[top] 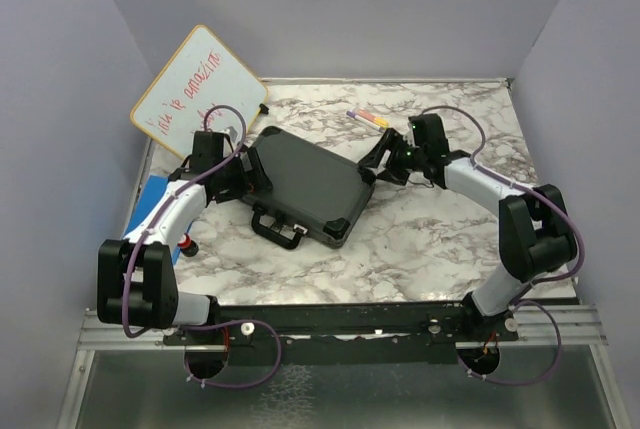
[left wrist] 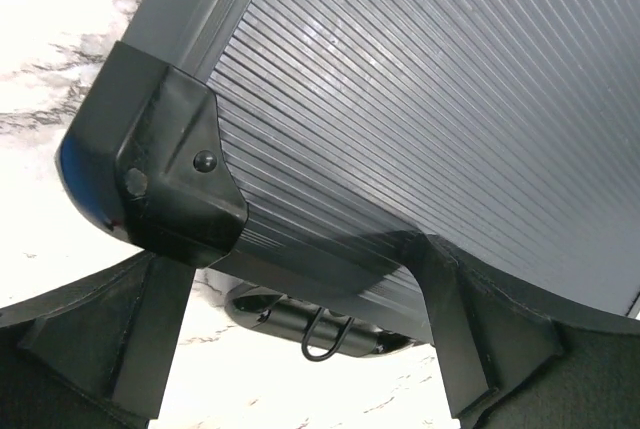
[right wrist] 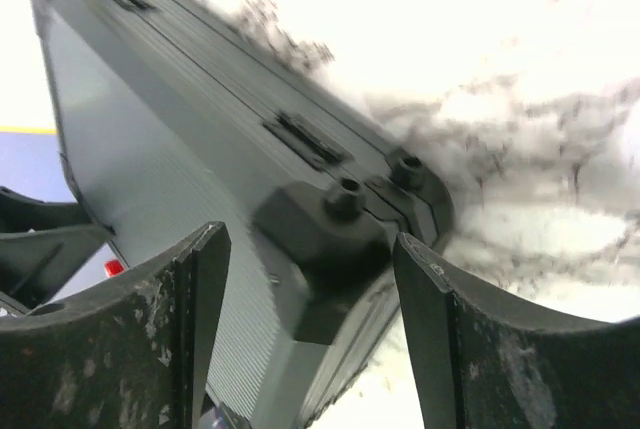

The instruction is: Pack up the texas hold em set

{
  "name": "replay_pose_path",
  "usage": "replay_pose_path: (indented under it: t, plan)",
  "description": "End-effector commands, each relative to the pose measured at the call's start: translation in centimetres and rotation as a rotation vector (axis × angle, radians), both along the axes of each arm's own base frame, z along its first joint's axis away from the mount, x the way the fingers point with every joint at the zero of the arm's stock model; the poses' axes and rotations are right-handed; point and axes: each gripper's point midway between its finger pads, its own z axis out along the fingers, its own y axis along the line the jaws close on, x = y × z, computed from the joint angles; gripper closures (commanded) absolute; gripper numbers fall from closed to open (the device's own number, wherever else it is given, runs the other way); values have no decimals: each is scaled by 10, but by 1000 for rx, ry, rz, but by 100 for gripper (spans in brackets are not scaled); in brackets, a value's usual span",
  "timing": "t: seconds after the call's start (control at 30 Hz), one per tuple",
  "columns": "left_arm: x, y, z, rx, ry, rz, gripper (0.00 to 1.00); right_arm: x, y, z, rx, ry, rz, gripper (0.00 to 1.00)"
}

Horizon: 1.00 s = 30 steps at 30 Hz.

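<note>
Black ribbed briefcase [top: 305,184] is recorded closed and lying flat on the marble table [top: 430,239], between both arms. Left gripper [top: 243,171] is spread wide at one corner. Right gripper [top: 372,164] is parted astride the opposite corner, with no clamping observed.

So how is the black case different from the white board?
The briefcase is black and lies closed on the marble table; the dry-erase board is white and stands tilted at the far left corner. The briefcase has a handle; the board has red writing. Both are rectangles.
</note>
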Motion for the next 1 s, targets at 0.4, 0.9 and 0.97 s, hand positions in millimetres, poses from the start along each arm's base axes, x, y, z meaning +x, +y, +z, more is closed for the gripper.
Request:
replay_pose_path:
  t: [0.4,0.9,0.97]
  plan:
    - [42,66,29,452,-123,1,1,-25,-21,12,-137,-19,89,8]
    - [19,-7,-26,6,40,-177,6,-36,18,5,59,-24,289,12]
    - [10,-13,-25,-42,60,-173,11,-29,20,7,65,-35,269,18]
